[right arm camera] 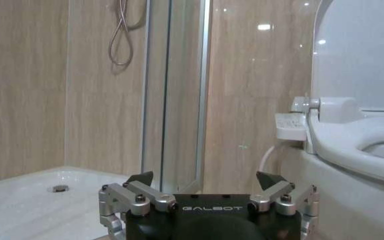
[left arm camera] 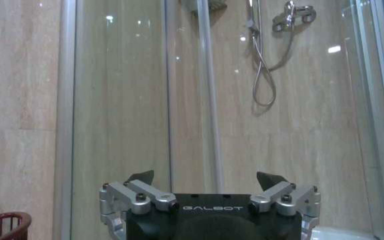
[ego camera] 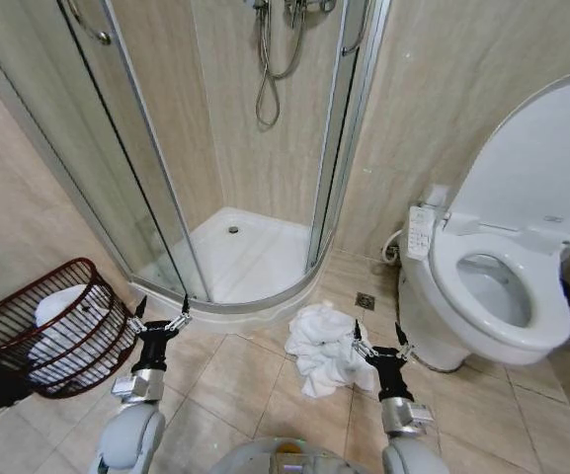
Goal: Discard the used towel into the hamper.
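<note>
You will find the towel crumpled on the floor tiles just left of the right end effector (fingers spread, released). The left end effector is likewise released and holds nothing. The hamper stands just to its left, against the wall, with white cloth inside.

hamper near left, against wall | towel on floor, centre | shower enclosure far, behind both | toilet right of towel
</note>
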